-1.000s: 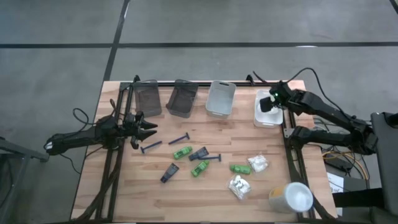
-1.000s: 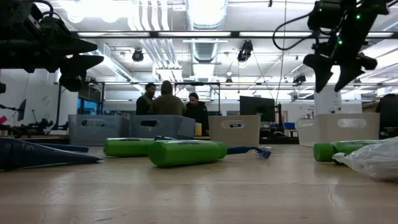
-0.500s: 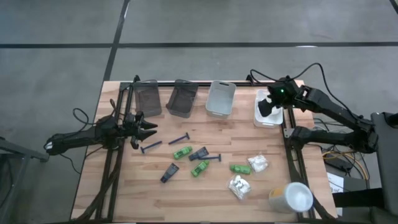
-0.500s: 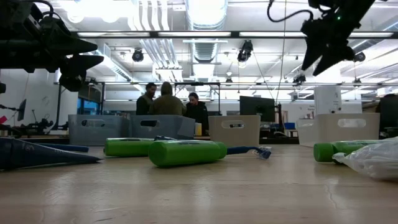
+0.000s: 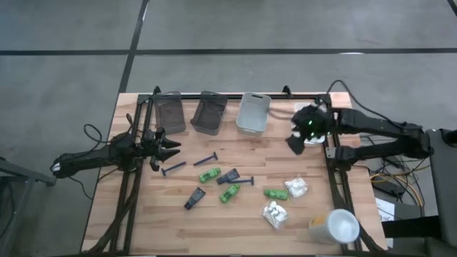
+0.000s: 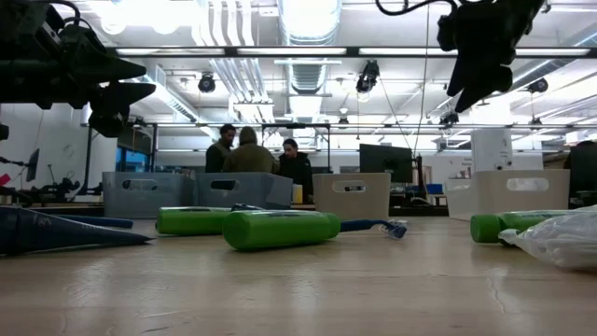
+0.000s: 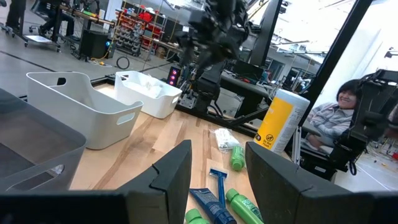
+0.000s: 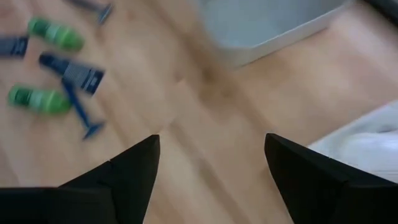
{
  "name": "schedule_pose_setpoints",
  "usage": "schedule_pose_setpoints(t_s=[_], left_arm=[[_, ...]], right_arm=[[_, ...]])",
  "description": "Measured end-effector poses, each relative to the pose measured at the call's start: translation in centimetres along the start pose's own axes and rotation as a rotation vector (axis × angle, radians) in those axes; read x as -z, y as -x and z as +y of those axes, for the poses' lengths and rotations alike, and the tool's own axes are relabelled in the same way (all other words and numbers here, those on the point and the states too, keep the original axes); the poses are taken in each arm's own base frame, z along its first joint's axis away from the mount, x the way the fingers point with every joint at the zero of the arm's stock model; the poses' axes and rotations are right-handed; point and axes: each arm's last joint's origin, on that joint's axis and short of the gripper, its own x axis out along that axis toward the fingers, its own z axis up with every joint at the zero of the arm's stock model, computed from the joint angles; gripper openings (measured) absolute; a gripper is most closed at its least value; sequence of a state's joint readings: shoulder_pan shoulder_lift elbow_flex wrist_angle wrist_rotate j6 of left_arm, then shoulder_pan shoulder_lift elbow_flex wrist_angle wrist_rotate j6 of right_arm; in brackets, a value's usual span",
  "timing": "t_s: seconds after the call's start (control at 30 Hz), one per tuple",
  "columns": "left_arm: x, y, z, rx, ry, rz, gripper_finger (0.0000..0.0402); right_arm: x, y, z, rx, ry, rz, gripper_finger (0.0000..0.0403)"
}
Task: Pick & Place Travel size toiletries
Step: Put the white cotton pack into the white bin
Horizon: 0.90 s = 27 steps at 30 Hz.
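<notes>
We see a pale wooden table (image 5: pixel 178 221) with plank stripes. On it lie bright green little packs (image 5: pixel 209 175), dark blue razors (image 5: pixel 205 160) and small dark blue pieces (image 5: pixel 194 198). The crinkly packets (image 5: pixel 275 214) are white. Along the far edge we count two smoky grey bins (image 5: pixel 170 114), one light grey bin (image 5: pixel 253 113) and one white bin (image 7: pixel 147 93). The big cup (image 7: pixel 278 120) shows white from above, yellow down its side. Both arms are black; the right gripper (image 5: pixel 296 139) carries a green light.
</notes>
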<state>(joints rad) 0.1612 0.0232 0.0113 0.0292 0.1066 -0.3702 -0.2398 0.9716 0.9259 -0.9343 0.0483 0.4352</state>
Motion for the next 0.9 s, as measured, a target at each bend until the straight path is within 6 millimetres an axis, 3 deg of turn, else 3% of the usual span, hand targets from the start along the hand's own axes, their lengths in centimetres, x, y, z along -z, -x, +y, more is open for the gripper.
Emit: schedule_pose_setpoints(t_s=[0.47, 0.7, 0.9], left_arm=[[0.0, 0.0, 0.0, 0.001, 0.000, 0.000, 0.0156], [0.0, 0.0, 0.0, 0.000, 0.000, 0.000, 0.0156], [0.0, 0.0, 0.0, 0.000, 0.000, 0.000, 0.0156]], right_arm=[[4.5, -5.0, 8.2, -0.062, 0.360, 0.322, 0.0284], [7.0, -6.8, 9.8, -0.115, 0.510, 0.555, 0.0260], [7.3, -7.7, 10.1, -0.108, 0.537, 0.587, 0.0244]])
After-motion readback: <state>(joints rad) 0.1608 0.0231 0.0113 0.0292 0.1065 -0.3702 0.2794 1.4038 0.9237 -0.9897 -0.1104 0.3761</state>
